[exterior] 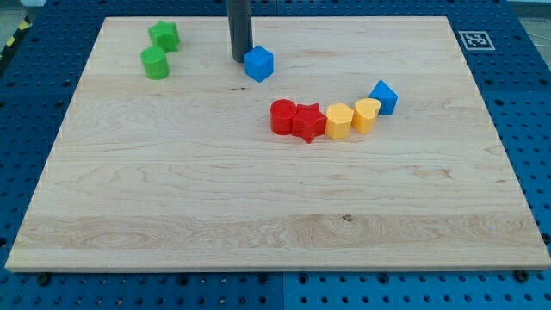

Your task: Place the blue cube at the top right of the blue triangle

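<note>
The blue cube (258, 64) lies near the view's top centre of the wooden board (172, 198). My tip (240, 58) stands just to the left of it, touching or nearly touching its left side. The blue triangle (384, 96) lies to the right and lower, at the right end of a curved row of blocks. The cube is well to the upper left of the triangle.
The row next to the blue triangle holds a yellow heart block, a yellow hexagon block (339, 121), a red star (308, 122) and a red cylinder (283, 116). Two green blocks (164, 36) (155, 63) sit at the top left. A marker tag (474, 40) lies off the board's top right corner.
</note>
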You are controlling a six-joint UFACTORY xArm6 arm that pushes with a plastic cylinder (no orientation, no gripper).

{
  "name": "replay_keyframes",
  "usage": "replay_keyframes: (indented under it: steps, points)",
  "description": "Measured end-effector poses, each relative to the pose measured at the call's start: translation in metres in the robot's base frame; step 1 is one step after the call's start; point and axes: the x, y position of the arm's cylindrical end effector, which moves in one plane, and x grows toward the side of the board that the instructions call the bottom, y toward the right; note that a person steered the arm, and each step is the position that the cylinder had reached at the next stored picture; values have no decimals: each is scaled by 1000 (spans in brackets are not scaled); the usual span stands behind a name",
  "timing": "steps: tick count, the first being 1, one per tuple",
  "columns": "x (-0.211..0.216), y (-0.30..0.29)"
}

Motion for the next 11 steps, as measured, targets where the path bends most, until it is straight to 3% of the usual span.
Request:
replay_keyframes:
  steps: [4, 6, 8, 9, 10, 11]
  points:
    - [54, 26]
    - [54, 89]
    - [54, 98]
    - [43, 70]
    - [7, 78]
    - [14, 96]
